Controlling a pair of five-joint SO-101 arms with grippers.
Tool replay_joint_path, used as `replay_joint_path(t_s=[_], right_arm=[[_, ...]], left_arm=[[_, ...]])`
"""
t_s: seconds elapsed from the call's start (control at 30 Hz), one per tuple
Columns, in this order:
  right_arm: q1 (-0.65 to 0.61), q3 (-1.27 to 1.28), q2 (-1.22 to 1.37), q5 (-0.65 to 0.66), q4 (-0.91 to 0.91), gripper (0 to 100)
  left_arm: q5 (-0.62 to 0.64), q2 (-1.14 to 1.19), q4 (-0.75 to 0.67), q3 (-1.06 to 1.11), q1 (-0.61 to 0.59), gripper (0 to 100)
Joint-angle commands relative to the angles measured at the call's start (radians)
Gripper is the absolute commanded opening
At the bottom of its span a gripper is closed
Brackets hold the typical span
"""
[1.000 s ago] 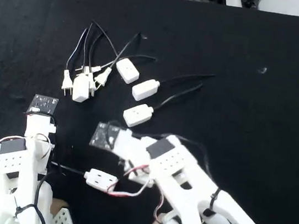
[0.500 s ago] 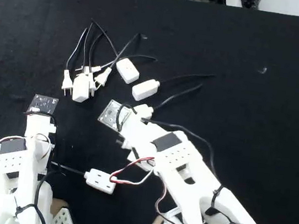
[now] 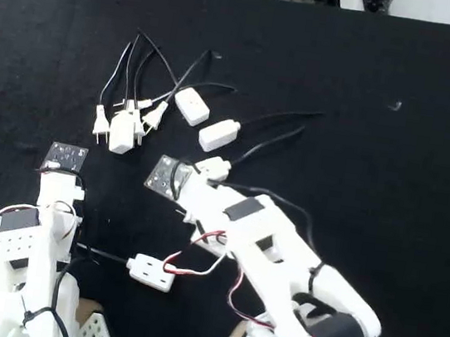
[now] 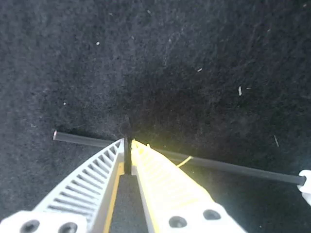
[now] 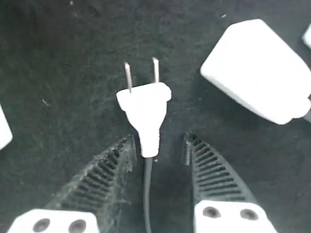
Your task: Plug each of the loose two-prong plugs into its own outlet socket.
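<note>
While the plug [image 5: 144,102] lies flat on the black table [image 3: 388,200], the right gripper [image 5: 159,139] stands partly open around its narrow neck. There is a jaw on each side and neither touches it. Its 2 prongs [image 5: 155,70] point away from the gripper, and its thin cord [image 5: 147,194] runs back between the jaws.

We judge this plug to be very light, with a hard and rather smooth moulded body. It may slip or turn if we pinch it at the tapered neck. The prongs look thin and could bend, and the cord is soft, so it gives no control over direction. We would take hold on the 2 flat sides of the wide body, just behind the prongs, and leave the prongs free.

A white socket [image 5: 255,70] lies just beside the plug, apart from it.

In the high view the right arm [image 3: 264,249] ends near the table's middle. From that end, 2 more sockets [image 3: 219,134] lie at 12 and 1 o'clock, and a bunch of loose plugs [image 3: 122,125] lies at 10 o'clock. A socket block [image 3: 152,271] lies at 6 o'clock, and its black lead [image 4: 233,167] runs toward 9 o'clock to the left arm [image 3: 29,250]. The left gripper [image 4: 129,141] is closed to a thin slit, with its tips at this lead. We cannot tell if it really pinches the lead.
</note>
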Motion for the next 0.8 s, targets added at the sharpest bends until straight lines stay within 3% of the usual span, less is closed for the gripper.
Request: replay_joint_path(t_s=[0.0, 0.13, 0.27, 0.4, 0.53, 0.77], right_arm=[[0.017, -0.038, 0.005, 0.008, -0.017, 12.6], [0.014, -0.041, 0.012, 0.008, -0.011, 0.9], [0.017, -0.041, 0.010, 0.008, 0.011, 4.3], [0.018, -0.041, -0.005, 0.006, 0.012, 1.2], [0.020, -0.041, -0.153, -0.025, 0.078, 1.0], [0.018, -0.101, -0.627, -0.026, 0.354, 1.0]], left_arm=[[0.008, 0.011, -0.026, 0.013, 0.004, 3], [0.008, 0.011, -0.026, 0.013, 0.004, 3], [0.008, 0.011, -0.026, 0.013, 0.004, 3], [0.006, 0.011, -0.026, 0.012, 0.004, 3], [0.003, 0.011, -0.014, -0.025, 0.002, 3], [0.003, 0.011, 0.261, -0.375, 0.002, 3]])
